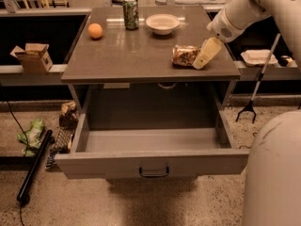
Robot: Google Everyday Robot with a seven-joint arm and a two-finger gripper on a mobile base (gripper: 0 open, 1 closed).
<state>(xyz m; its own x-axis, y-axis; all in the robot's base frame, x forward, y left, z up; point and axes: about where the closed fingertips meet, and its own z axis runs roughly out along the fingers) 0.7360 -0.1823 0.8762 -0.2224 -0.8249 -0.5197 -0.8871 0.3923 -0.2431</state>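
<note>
Hand [206, 54] angles down at the bench's [141, 55] right front, just above the snack bag's [185, 55] right side, seemingly a side approach. I cannot tell its grip state. The bag lies flat above the open drawer [150, 140].

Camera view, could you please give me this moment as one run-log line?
tool: over tabletop right side, beside snack bag | drawer: open | also on top: orange, can, bowl
</note>
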